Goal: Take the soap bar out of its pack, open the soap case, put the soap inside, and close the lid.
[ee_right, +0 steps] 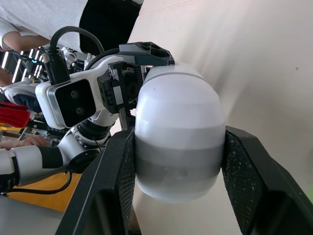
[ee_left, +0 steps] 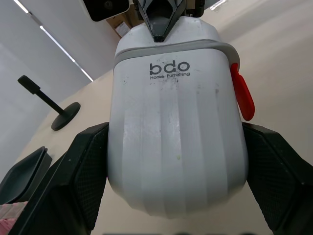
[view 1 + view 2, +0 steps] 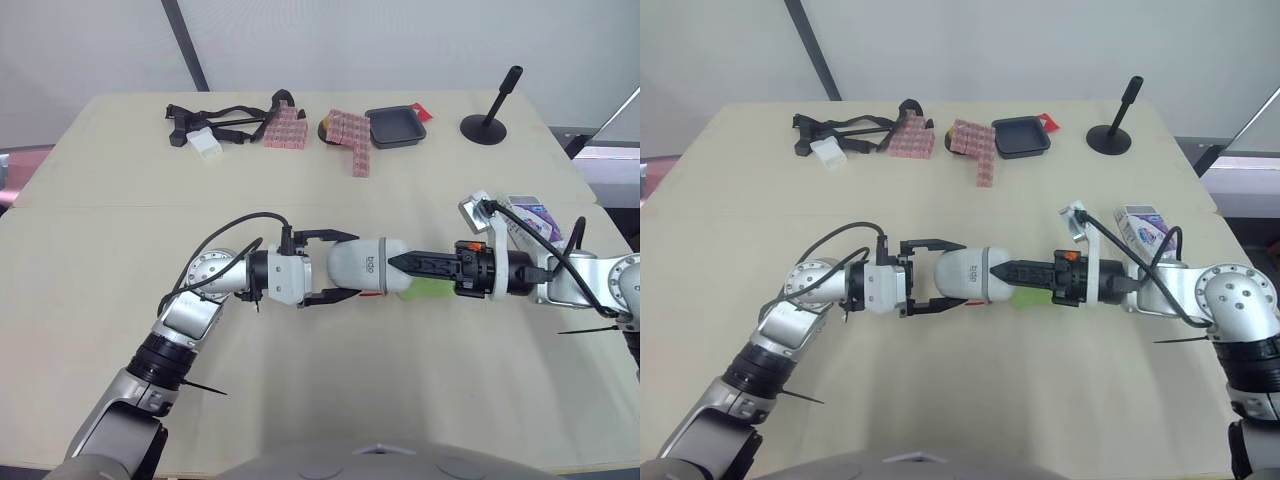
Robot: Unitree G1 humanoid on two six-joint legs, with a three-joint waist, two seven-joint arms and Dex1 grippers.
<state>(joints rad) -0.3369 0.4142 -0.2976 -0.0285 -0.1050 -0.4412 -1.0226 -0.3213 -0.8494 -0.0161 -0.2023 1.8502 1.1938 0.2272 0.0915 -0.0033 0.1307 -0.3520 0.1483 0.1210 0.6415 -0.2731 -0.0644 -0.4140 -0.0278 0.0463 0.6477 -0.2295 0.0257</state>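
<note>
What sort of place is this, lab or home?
Likely a robotics lab, not a home: plain beige table with scattered props like pink packs and a black stand, plus strip ceiling lights.

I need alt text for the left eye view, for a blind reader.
Two hands grip a white soap case at the middle of a table: the left hand holds one end, the right hand the other. A soap pack lies near the table's right edge.

A lab: bare test table [image 3: 100, 300], white walls [image 3: 400, 40].
</note>
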